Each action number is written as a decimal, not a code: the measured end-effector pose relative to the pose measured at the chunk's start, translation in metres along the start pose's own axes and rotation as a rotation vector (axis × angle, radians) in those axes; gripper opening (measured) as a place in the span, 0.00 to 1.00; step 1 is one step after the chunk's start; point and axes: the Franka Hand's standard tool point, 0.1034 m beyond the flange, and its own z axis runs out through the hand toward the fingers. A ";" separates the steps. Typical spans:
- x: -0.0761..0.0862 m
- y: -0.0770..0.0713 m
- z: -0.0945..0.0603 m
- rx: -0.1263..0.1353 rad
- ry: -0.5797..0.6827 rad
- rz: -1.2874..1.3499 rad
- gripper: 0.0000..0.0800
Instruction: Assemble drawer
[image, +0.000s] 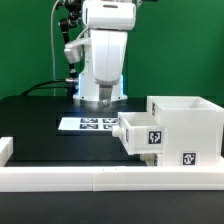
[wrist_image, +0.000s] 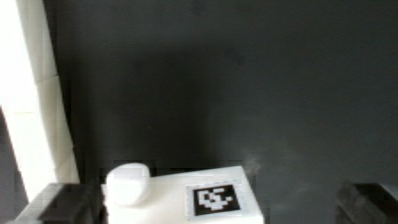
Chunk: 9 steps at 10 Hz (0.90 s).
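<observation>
The white drawer casing (image: 187, 128) stands at the exterior view's right, with tags on its front. One small tray (image: 140, 134) sits partly pushed into its side, tag facing front. My gripper (image: 100, 98) hangs above the table, in front of the marker board. In the wrist view my gripper (wrist_image: 217, 206) is open, one dark finger (wrist_image: 64, 205) at each side. Between them lies the same white tray (wrist_image: 178, 195) with a rounded knob (wrist_image: 128, 183) and a tag (wrist_image: 217, 197). The fingers do not touch it.
The marker board (image: 88, 124) lies flat in the middle of the black table. A long low white rail (image: 100, 178) runs along the front, with a raised end at the exterior view's left (image: 5, 150). A white strip (wrist_image: 18, 90) edges the wrist view.
</observation>
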 end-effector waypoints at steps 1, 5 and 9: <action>-0.001 0.000 0.003 -0.002 0.012 -0.014 0.81; -0.030 0.013 0.031 -0.016 0.224 -0.025 0.81; -0.032 0.032 0.031 -0.019 0.263 -0.027 0.81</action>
